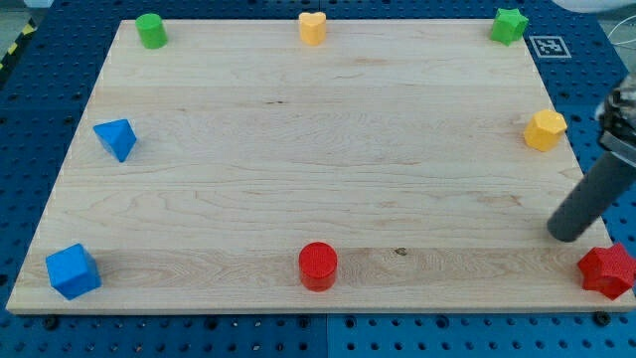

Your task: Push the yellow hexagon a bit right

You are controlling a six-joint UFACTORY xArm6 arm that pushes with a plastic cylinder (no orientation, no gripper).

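yellow hexagon (545,130) sits at the worktop's (298,159) right edge, about halfway down the view, with almost no board left to its right and open wood all along its left. other blocks also hug the rim: green cylinder (151,30) top left, yellow heart (312,28) top centre, green star (509,25) top right, blue pyramid-like block (116,139) on the left edge, blue cube (73,271) bottom left, red cylinder (318,266) on the bottom edge, red star (608,270) bottom right, partly cut by the frame. middle of the board is bare.

arm enters from the view's right; its upper part is blurred and cut off. my tip (563,235) rests near the right edge, below the yellow hexagon and apart from it, just above and left of the red star. whether it touches the star cannot be told.

hand: none fitted, only the dark rod; nothing is held.
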